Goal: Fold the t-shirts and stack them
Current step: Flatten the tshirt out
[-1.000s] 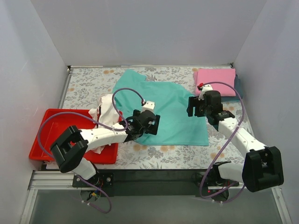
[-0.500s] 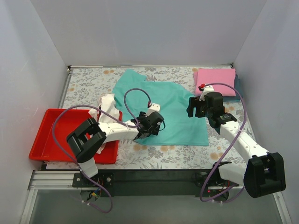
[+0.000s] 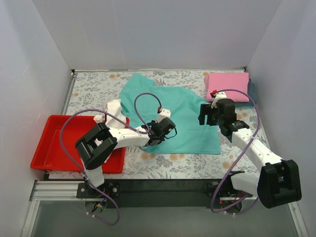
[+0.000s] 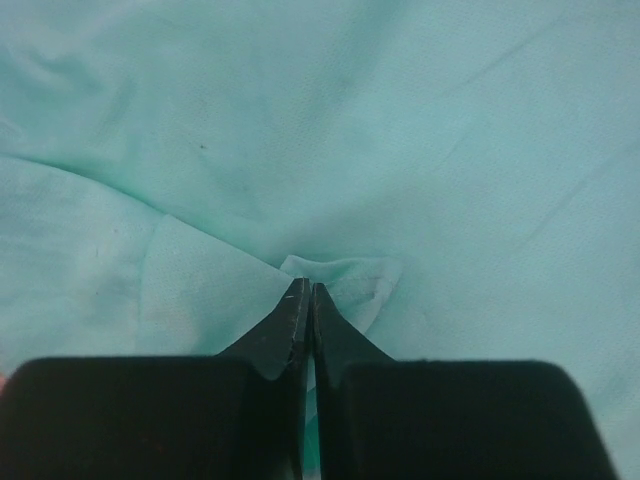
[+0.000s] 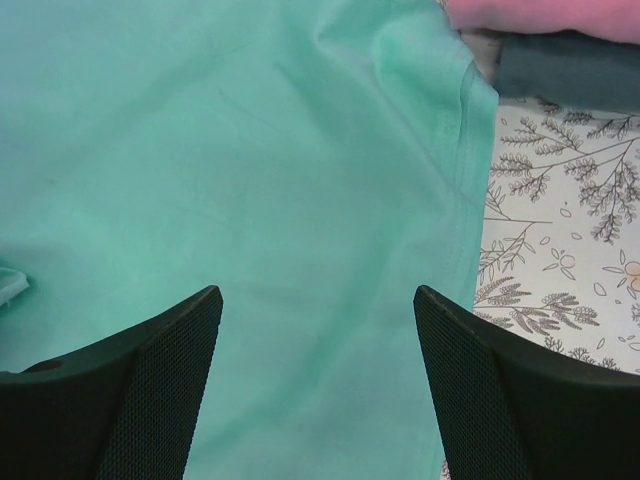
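left gripper (image 4: 305,290) has slid further onto the cloth and snapped closed | now pinches a small fold of the teal t-shirt (image 3: 182,111), spread flat at centre | right gripper (image 5: 315,292) jaws apart, empty, above its right edge | pink t-shirt (image 3: 228,86) folded far right

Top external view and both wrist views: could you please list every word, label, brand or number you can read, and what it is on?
None: no readable text in any view.
The teal t-shirt, pink t-shirt and white t-shirt show no print or legible label.
The red tray shows no marking.
The table has only a floral pattern.
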